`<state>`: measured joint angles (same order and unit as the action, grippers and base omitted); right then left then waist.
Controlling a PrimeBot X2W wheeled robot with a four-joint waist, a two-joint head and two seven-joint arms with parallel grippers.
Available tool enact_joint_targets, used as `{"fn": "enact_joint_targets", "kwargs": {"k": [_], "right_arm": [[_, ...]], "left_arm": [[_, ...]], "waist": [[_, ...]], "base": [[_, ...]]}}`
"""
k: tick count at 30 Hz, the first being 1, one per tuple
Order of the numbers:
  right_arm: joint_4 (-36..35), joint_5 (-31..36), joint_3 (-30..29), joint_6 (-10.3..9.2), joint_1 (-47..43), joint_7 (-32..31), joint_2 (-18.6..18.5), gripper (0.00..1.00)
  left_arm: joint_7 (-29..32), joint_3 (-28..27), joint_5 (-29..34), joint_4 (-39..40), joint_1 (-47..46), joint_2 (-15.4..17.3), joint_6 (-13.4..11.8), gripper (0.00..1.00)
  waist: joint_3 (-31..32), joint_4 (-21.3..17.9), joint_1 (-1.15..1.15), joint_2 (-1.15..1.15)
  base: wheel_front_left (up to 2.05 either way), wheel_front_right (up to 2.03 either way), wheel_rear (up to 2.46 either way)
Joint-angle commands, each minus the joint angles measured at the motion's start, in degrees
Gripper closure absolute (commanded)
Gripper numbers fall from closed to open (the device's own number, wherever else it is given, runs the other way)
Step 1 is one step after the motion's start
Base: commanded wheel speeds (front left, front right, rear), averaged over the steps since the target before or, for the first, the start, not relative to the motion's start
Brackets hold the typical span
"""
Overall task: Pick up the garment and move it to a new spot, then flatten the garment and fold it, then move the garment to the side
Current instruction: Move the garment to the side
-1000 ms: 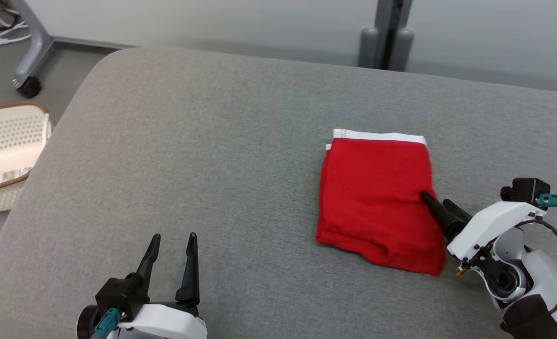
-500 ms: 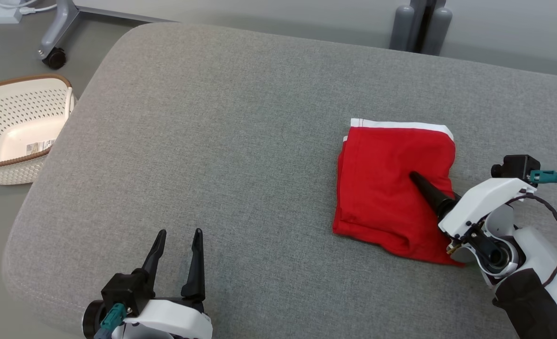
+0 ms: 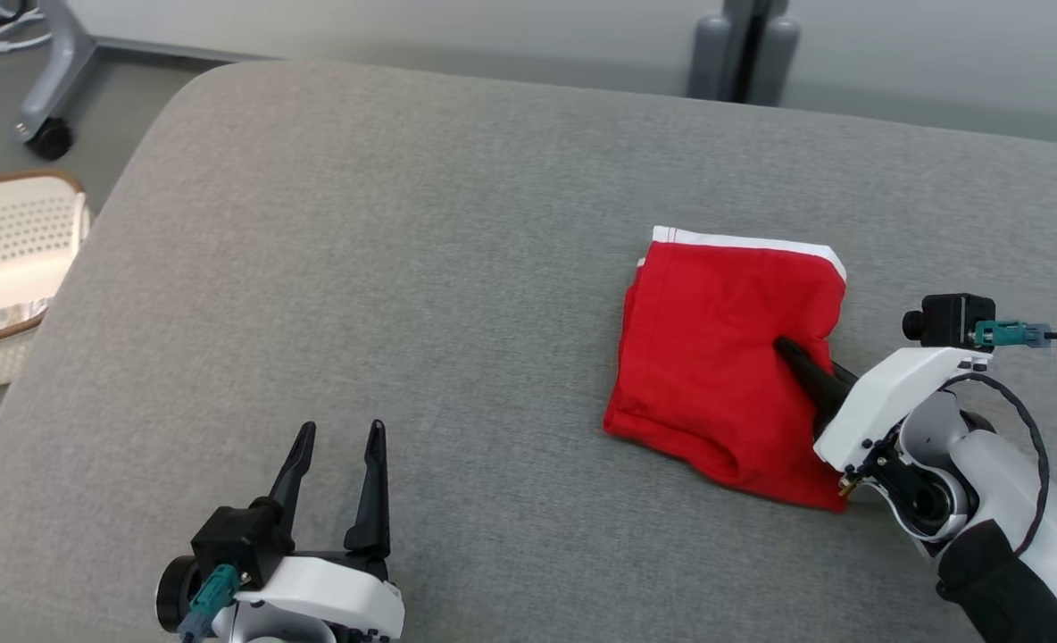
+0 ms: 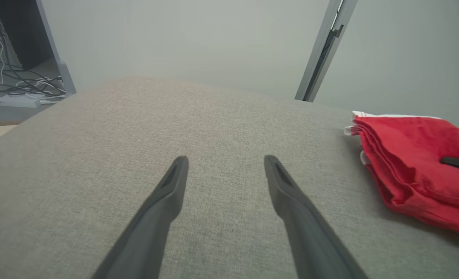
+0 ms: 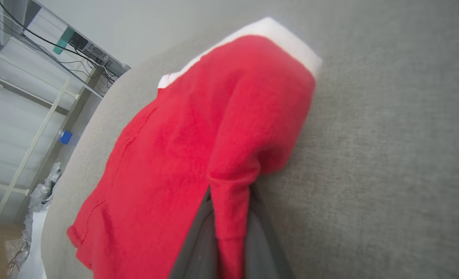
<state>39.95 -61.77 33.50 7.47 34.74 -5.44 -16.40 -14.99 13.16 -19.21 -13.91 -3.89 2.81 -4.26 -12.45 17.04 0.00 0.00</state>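
**Right gripper pinching folded red garment, left gripper idle**

The garment (image 3: 725, 357) is red, folded into a rough rectangle, and lies on the right part of the grey cushion (image 3: 403, 268). Its white waistband (image 3: 747, 243) is on the far edge. The near edge is bunched and thicker, with several layers stacked (layer count is hard to read in the left wrist view).

The right gripper (image 3: 787, 350) comes in from the near right, at the garment's right edge. The head view shows one dark finger lying on top of the fabric, and the other is hidden under the cloth. In the right wrist view the fingers (image 5: 196, 240) are clamped on a ridge of red fabric that stands up between them. The fingertips are buried in the fold, so I can't tell how deep the grip goes. The white forearm is cut off by the frame's right and bottom edges.

The left gripper (image 3: 339, 430) is at the near left, well apart from the garment. Its jaws are spread wide with nothing between them, and the fingers point to the far side. It hangs above the cushion.

A white perforated basket (image 3: 11, 268) is on the floor at the left, cut off by the frame edge, and its contents are washed out by glare. A caster leg (image 3: 46, 134) is at the far left and a grey post (image 3: 743, 54) at the far side, both partly out of frame.
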Motion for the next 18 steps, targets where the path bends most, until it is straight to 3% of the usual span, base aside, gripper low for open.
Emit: {"fn": "enact_joint_targets", "kwargs": {"k": [1,10,18], "right_arm": [[-0.2,0.5,0.3,0.05,0.6,0.5,-0.8,1.0],[-6.6,1.9,6.5,0.05,4.2,-1.1,-9.2,1.0],[-12.2,1.0,3.8,0.04,7.4,-3.1,-18.5,1.0]], "left_arm": [[-0.2,-0.1,-0.1,0.1,-0.8,0.2,0.0,0.0],[-0.2,0.0,-1.7,0.7,-2.6,0.2,-0.3,0.0],[-0.2,-1.8,-2.3,0.6,-6.3,0.2,0.2,0.0]], "waist": [[0.9,-1.6,0.0,0.0],[1.3,-11.0,0.0,0.0],[-2.6,-18.4,0.0,0.0]], "base": [[0.0,0.0,0.0],[0.0,0.0,0.0],[0.0,0.0,0.0]]}}
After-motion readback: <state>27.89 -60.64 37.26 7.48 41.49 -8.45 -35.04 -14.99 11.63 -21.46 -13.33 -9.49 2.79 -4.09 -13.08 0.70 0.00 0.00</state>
